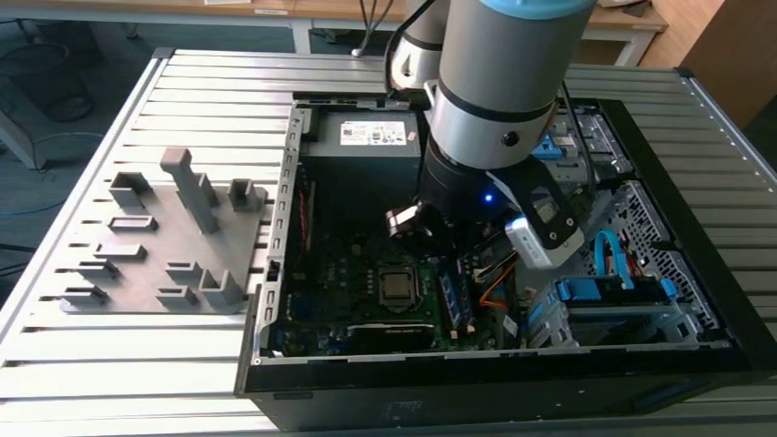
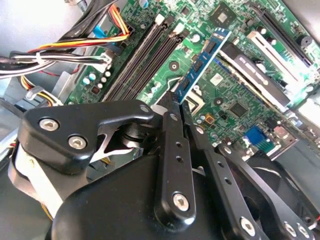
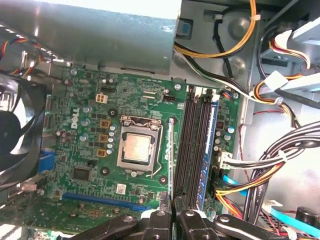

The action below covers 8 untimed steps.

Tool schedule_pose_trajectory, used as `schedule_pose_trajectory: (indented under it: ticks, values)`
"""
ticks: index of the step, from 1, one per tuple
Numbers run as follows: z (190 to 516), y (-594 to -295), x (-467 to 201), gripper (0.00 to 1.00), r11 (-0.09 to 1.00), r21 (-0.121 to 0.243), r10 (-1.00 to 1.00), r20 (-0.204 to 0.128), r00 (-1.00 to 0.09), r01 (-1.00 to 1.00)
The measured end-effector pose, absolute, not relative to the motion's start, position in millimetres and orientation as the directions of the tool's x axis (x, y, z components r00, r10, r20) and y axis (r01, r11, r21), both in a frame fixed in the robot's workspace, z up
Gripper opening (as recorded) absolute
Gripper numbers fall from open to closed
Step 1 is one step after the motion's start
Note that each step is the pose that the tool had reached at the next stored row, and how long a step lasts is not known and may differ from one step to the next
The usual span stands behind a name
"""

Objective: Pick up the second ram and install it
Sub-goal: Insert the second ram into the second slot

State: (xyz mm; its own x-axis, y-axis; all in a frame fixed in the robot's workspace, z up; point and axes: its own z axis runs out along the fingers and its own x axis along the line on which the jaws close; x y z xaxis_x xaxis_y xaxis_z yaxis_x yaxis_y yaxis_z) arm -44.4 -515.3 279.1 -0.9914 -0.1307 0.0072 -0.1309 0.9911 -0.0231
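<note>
Second wrist view has the gripper [image 2: 175, 102] nearest the lens. Its black fingers [image 2: 172, 150] are closed flat on the second ram [image 2: 202, 62], which stands on edge and runs away from them over the motherboard [image 2: 235, 100]. First wrist view looks down on the same hold: the gripper [image 3: 172, 212] pinches the stick, and the second ram [image 3: 171, 155] reads as a thin pale line between the CPU socket [image 3: 136, 149] and the black memory slots [image 3: 190, 145]. It lies just beside the nearest slot and roughly parallel to it; whether it touches the board I cannot tell. Beyond the slots a blue-edged strip [image 3: 209, 155] looks like a stick already seated, and bundled cables [image 3: 280, 165] hang farther off. The step in hand appears to be lining the stick up for seating. Done well, that means keeping its edge true to the slot's length, matching notch to key, having the white end latches [image 2: 177, 27] tipped open, and pressing straight down with even load, clear of the socket. Exterior view, centre of frame: the arm [image 1: 486, 118] reaches into the open case [image 1: 277, 273], with the grey fixture [image 1: 170, 246] at the exterior view's left.
</note>
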Motion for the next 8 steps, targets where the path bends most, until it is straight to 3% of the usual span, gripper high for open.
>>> schedule_pose_trajectory:
  ticks: [8]
  values:
    - [278.2,-515.3,-44.4,0.14,0.996,-0.023,-0.081,0.007,-0.997,-0.081]
